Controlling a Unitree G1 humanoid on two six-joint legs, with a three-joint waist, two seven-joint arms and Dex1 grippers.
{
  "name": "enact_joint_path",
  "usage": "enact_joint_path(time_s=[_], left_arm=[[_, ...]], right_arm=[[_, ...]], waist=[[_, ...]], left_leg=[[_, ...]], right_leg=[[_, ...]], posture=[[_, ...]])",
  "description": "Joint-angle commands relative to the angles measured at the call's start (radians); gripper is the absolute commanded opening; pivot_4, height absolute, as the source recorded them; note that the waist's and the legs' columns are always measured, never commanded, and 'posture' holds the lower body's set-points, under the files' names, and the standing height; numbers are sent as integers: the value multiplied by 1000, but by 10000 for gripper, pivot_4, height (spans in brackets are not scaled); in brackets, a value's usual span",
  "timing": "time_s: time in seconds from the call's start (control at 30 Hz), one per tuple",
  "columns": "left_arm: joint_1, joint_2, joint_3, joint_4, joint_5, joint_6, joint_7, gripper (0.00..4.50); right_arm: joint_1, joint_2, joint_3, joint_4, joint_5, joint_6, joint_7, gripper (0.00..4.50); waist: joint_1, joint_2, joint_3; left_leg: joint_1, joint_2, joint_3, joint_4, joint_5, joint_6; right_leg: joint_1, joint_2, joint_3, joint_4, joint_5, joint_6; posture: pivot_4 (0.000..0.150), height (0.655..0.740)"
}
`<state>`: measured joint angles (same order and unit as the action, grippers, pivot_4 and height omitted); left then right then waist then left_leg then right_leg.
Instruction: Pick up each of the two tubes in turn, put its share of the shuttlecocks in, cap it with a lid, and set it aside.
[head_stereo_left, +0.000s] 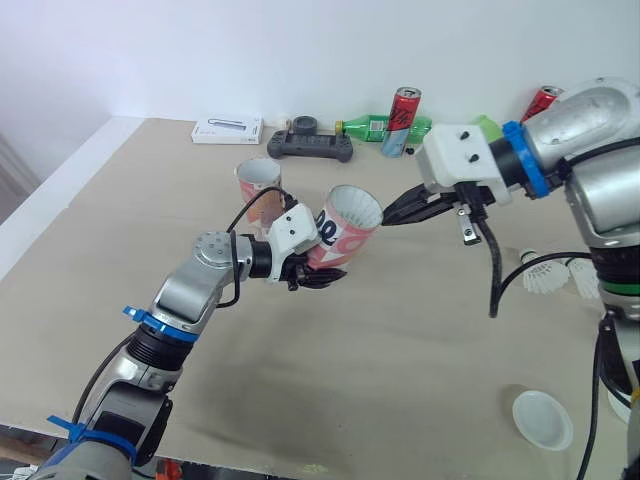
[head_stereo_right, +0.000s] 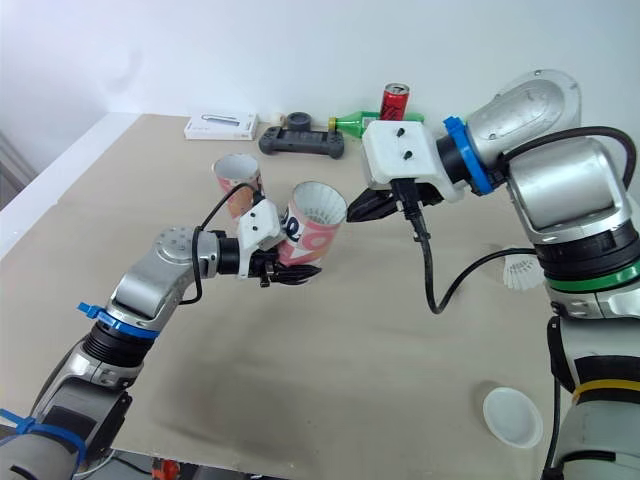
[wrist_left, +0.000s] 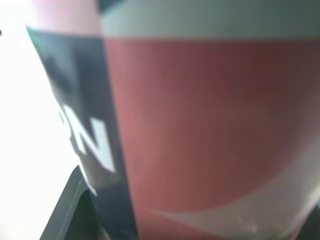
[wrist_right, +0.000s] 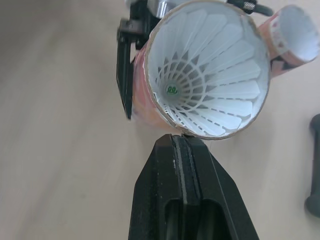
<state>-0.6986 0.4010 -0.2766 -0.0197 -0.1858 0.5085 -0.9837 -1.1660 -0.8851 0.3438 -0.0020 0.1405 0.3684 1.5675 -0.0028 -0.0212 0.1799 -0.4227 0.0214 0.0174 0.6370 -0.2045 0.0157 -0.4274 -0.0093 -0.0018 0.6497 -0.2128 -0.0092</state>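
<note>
Left end effector (head_stereo_left: 316, 276) clenched around tube (head_stereo_left: 345, 228), tilted above table (head_stereo_left: 400, 350), its mouth facing right end effector (head_stereo_left: 392, 214) (fingers pressed together, empty, at the rim). One shuttlecock (wrist_right: 200, 95) seated inside. Hold tube steady; feed loose shuttlecocks (head_stereo_left: 548, 283) cork-first.

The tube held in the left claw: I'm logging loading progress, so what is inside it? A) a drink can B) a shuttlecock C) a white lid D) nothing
B: the right wrist view looks into the open mouth of the tube, where the white feathers of a shuttlecock line the inside.
</note>
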Motion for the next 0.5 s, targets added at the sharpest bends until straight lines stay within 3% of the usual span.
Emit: enact_joint_path(time_s=[0.03, 0.13, 0.3, 0.5], left_arm=[[-31, -8, -39, -13, 17, -14, -9, 25020], [-23, -40, -14, -2, -2, -40, 5, 25020], [31, -210, 62, 65, -88, -124, 71, 25020], [173, -323, 44, 156, -59, -337, 115, 25020]], right_arm=[[-92, 30, -18, 30, -9, -76, 32, 481], [-111, -22, -2, 41, 42, -73, 46, 481], [-57, -233, 40, -28, 217, -57, 47, 481], [224, -572, -2, -106, 339, -98, 47, 481]], waist=[[0, 0, 0], [1, 0, 0], [15, 0, 0], [7, 0, 1]], left_leg=[[0, 0, 0, 0, 0, 0], [0, 1, 1, 0, 0, 0], [-3, -2, 1, 0, -1, 2], [-1, -6, 3, 1, -6, 9]], right_leg=[[0, 0, 0, 0, 0, 0], [-1, 0, 0, 0, 0, 0], [0, -4, -1, -1, -3, 1], [1, -9, 5, -1, -5, 4]], posture=[[1500, 7400], [1500, 7400], [1500, 7400], [1500, 7400]])
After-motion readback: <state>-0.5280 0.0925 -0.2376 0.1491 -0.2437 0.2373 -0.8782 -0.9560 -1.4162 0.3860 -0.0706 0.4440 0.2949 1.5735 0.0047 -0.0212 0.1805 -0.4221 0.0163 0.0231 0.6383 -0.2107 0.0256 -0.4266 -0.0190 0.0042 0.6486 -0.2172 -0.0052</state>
